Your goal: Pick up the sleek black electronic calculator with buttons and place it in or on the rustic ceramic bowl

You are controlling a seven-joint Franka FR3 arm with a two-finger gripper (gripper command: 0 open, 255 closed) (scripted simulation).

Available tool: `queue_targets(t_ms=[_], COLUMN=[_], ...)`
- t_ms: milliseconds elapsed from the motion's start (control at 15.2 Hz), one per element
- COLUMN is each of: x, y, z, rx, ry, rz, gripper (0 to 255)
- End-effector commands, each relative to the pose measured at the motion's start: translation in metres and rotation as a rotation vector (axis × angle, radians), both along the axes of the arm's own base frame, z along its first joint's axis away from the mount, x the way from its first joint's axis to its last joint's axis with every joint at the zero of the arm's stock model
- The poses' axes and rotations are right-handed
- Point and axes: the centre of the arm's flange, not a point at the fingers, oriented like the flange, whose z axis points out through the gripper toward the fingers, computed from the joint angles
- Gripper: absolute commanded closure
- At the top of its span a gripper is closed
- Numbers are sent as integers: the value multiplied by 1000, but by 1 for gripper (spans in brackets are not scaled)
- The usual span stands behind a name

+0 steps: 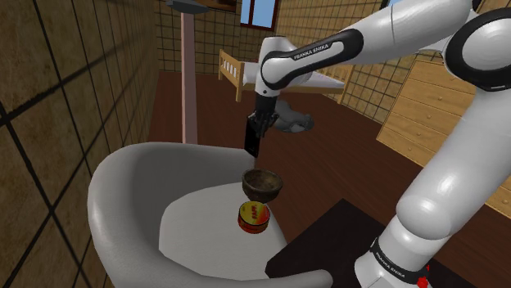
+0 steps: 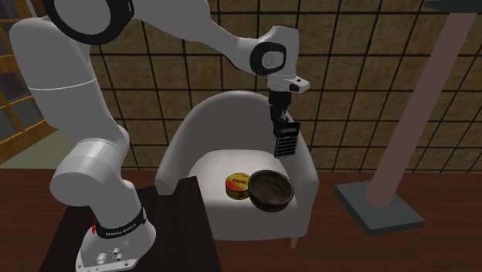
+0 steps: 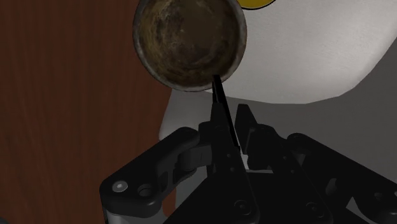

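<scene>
Tool (image 3: 230, 125) tight around calculator (image 3: 217, 95), above bowl (image 3: 189, 41)

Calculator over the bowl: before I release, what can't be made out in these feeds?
The calculator: key labels too small in the second exterior view; edge-on, a thin black strip, in the wrist view.
The tool: pad contact on the calculator hidden by its own body in the wrist view.
The bowl: part of its rim cut off by the wrist view's edge.
The tin: lid print too small to read in either exterior view.
</scene>
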Motion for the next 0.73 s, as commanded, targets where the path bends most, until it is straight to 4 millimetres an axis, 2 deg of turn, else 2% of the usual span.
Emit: queue_targets(t_ms=[0,660], x=[2,2], y=[-2,-2], z=[-7,-60], rx=[0,0], ry=[0,0], rz=[1,1], gripper=[255,255])
